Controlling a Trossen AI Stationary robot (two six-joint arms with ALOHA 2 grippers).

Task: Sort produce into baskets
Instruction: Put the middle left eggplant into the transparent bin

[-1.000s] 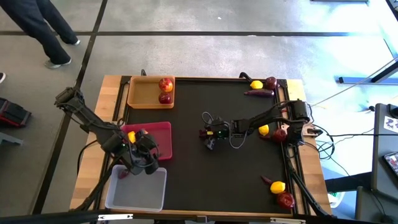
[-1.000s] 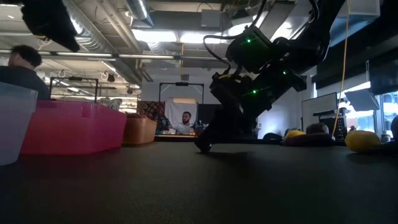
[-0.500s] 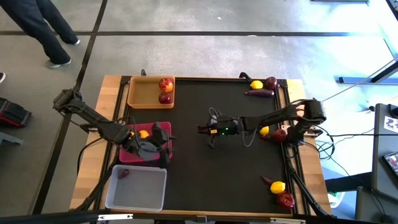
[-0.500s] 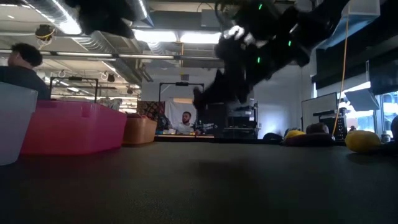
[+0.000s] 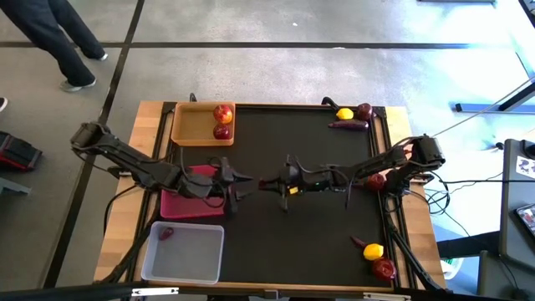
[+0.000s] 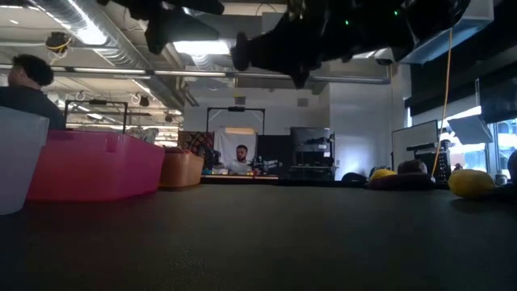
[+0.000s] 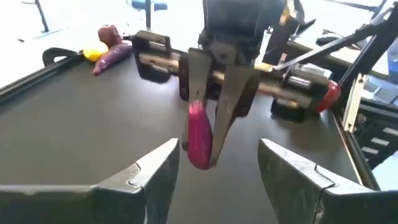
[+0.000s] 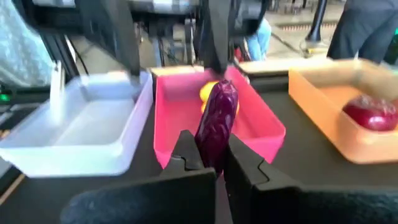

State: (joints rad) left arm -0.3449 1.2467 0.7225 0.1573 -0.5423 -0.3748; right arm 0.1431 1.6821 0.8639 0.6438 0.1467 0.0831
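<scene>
My right gripper (image 5: 269,182) hovers over the middle of the table, shut on a slim dark-purple root (image 8: 217,121). My left gripper (image 7: 217,171) faces it from the table's left, open, with the root (image 7: 199,140) just ahead of the gap between its fingers. The tan tray (image 5: 180,125) at the far left holds two apples (image 5: 222,119). Below my left arm lies the pink tray (image 8: 261,134), with a lemon (image 8: 207,92) in it. The translucent white tray (image 5: 188,259) at the near left holds one small dark piece (image 5: 165,233). My right gripper pinches one end of the root (image 8: 210,152) between its two fingers. The fingers come about level from the table's right. The rest of the root sticks out past the fingertips toward my left gripper. It is lifted clear of the table.
Loose produce lies along the right side: a lemon (image 5: 343,114), an apple (image 5: 364,109) and a root (image 5: 347,125) at the far corner, an apple (image 5: 376,179) by the right arm, and a lemon (image 5: 373,250) and an apple (image 5: 384,267) at the near corner. People are in the room beyond.
My right gripper has risen from the table with the root, tipped up to about level and gone a little toward the left. My left gripper has swung from over the white tray across the pink tray toward the table's middle, turning level toward the root.
</scene>
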